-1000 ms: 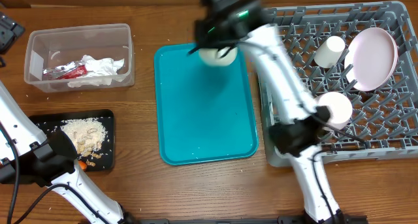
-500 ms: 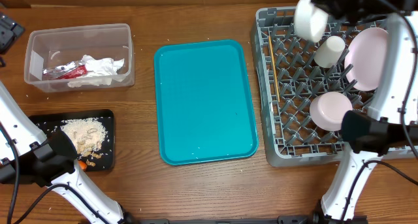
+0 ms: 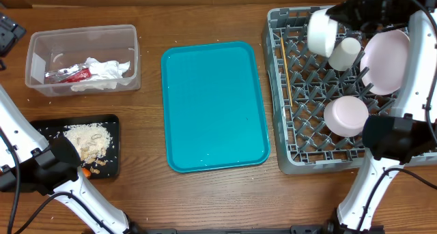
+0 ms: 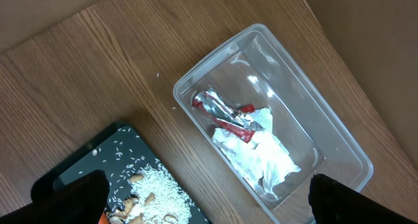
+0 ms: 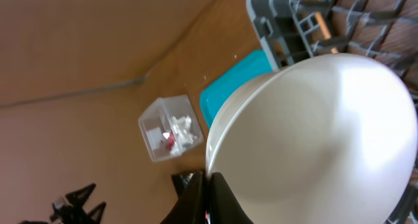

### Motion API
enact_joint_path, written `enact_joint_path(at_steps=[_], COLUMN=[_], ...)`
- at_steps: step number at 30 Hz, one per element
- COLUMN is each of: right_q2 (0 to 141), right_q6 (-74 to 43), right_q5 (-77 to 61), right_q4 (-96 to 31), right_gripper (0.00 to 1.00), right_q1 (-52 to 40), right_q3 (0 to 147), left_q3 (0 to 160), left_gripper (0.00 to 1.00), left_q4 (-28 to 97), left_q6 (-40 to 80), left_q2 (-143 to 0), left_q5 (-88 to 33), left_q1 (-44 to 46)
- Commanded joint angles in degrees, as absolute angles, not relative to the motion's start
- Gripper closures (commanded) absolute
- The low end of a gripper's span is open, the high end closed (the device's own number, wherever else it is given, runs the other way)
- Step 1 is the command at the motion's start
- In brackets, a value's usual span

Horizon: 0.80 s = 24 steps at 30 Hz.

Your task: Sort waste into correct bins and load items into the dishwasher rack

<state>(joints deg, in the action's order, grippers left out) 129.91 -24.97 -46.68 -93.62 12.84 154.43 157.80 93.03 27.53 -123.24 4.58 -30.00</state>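
Right gripper [image 5: 208, 183] is pinched shut on the rim of a small white bowl [image 3: 319, 31], held over the dishwasher rack [image 3: 274, 125] at its far corner on the teal tray [image 3: 212, 104] side. It would be best to tip the bowl mouth-down between the pegs, clear of the cup [image 3: 344, 53] just beside it. Counted: two bowls, the second bowl [image 3: 345, 115] already racked, one cup, one plate [image 3: 386, 60] and one chopstick [image 3: 287, 74]; the left gripper [image 4: 206, 191] gapes empty.

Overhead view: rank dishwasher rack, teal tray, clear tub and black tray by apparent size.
1. dishwasher rack
2. teal tray
3. clear tub
4. black tray, partly hidden by the left arm, so only roughly ranked.
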Motion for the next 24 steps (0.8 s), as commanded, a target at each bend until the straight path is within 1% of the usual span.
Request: enact_joint_path(at_steps=[1, 4, 6, 8, 10, 11, 16, 17, 22, 24], right_q2=[126.0, 123.1, 121.8, 120.7, 119.6, 118.0, 110.6, 106.8, 97.4, 93.1], right_q6=[-27.9, -29.3, -32.4, -33.5, -35.0, -35.9, -38.0, -38.7, -39.3, -39.2], right_q5=[-50.3, -50.2, -49.7, -53.0, -54.5, -53.1, -42.3, -36.9, -24.6, -15.8], right_q4=[-91.6, -87.1, -83.8, -79.5, -76.3, -74.0, -70.5, -70.0, -69.8, -71.9], right_gripper=[0.96, 0.96, 0.96, 0.96, 0.96, 0.96, 0.96, 0.96, 0.96, 0.96], right_q1=[18.2, 23.3, 27.9, 33.0, 35.9, 37.3, 37.2, 36.7, 36.4, 36.4], right_q3=[154.6, 154.6, 154.6, 154.6, 154.6, 154.6, 154.6, 154.6, 154.6, 154.6], left_q3=[157.9, 157.9, 157.9, 157.9, 157.9, 157.9, 157.9, 157.9, 157.9, 157.9], left_gripper=[0.0, 0.0, 0.0, 0.0, 0.0, 0.0, 0.0, 0.0, 0.0, 0.0], left_q4=[92.9, 92.9, 92.9, 92.9, 92.9, 92.9, 92.9, 92.9, 92.9, 92.9], left_q6=[28.3, 28.3, 28.3, 28.3, 28.3, 28.3, 28.3, 28.3, 28.3, 28.3], left_q2=[-123.7, -123.7, -123.7, -123.7, -123.7, -123.7, -123.7, -123.7, -123.7, -123.7], left_q5=[5.0, 5.0, 5.0, 5.0, 5.1, 5.0, 5.0, 5.0, 5.0, 5.0], left_q1=[-29.6, -29.6, -29.6, -29.6, -29.6, -29.6, -29.6, -29.6, -29.6, -29.6])
